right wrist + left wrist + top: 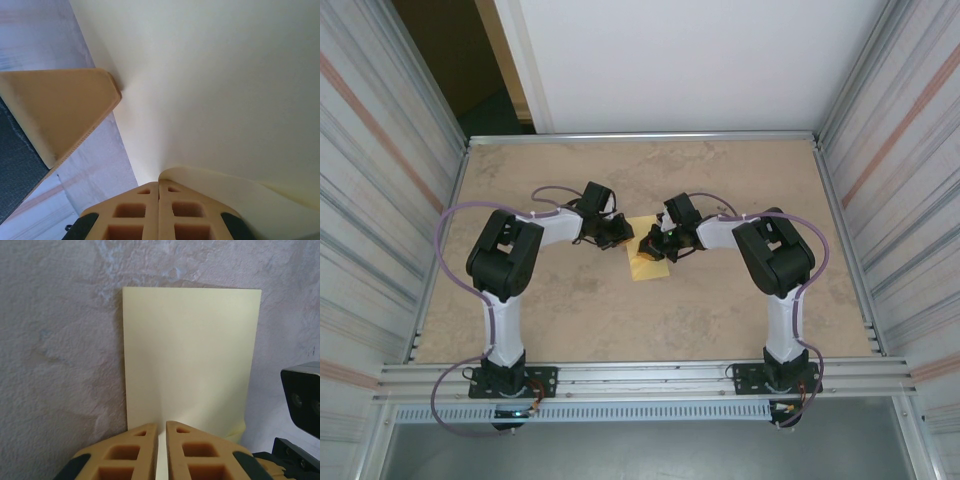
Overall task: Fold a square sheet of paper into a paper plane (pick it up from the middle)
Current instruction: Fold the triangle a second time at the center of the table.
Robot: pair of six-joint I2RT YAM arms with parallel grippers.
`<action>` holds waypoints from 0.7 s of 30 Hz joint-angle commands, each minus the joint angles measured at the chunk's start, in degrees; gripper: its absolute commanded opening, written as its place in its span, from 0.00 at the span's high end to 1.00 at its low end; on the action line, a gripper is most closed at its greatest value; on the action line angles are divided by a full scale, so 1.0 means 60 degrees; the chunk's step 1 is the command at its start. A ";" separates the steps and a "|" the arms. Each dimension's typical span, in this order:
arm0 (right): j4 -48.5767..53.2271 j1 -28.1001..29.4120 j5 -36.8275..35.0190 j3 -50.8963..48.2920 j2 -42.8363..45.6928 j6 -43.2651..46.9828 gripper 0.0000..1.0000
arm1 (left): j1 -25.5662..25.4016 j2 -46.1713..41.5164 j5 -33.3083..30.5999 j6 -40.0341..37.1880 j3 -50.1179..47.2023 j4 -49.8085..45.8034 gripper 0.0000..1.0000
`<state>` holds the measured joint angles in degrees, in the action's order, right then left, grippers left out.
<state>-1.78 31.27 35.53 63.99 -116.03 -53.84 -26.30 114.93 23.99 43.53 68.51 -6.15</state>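
The square sheet of paper [648, 268] sits near the middle of the bench [720, 320]. The left end effector [160, 425] is over the sheet, its fingers a slit apart. The right end effector [159, 181] is fully closed, pinching a curled edge.

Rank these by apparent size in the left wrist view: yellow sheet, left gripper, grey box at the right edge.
1. yellow sheet
2. left gripper, cropped and nearest the lens, so its size is inflated
3. grey box, also cropped by the frame
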 commanded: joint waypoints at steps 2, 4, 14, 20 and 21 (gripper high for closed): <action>-0.0055 0.0062 -0.0310 0.0061 -0.0092 -0.0196 1.00 | -0.0084 0.0400 -0.0121 0.0040 -0.0271 -0.0578 0.87; -0.0061 0.0061 -0.0311 0.0048 -0.0049 -0.0196 1.00 | -0.0077 0.0399 -0.0130 0.0044 -0.0296 -0.0586 0.87; -0.0169 0.0070 -0.0354 -0.0140 0.0156 -0.0254 1.00 | -0.0066 0.0385 -0.0170 0.0040 -0.0330 -0.0596 0.87; -0.0141 0.0073 -0.0422 -0.0205 0.0201 -0.0226 1.00 | -0.0054 0.0384 -0.0153 0.0040 -0.0324 -0.0600 0.87; -0.0124 0.0075 -0.0424 -0.0206 0.0192 -0.0225 1.00 | -0.0069 0.0381 -0.0157 0.0040 -0.0329 -0.0599 0.87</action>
<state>-2.92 31.29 34.50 63.53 -115.90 -54.06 -26.30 114.93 23.97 43.53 68.49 -6.15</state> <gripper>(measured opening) 0.062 0.135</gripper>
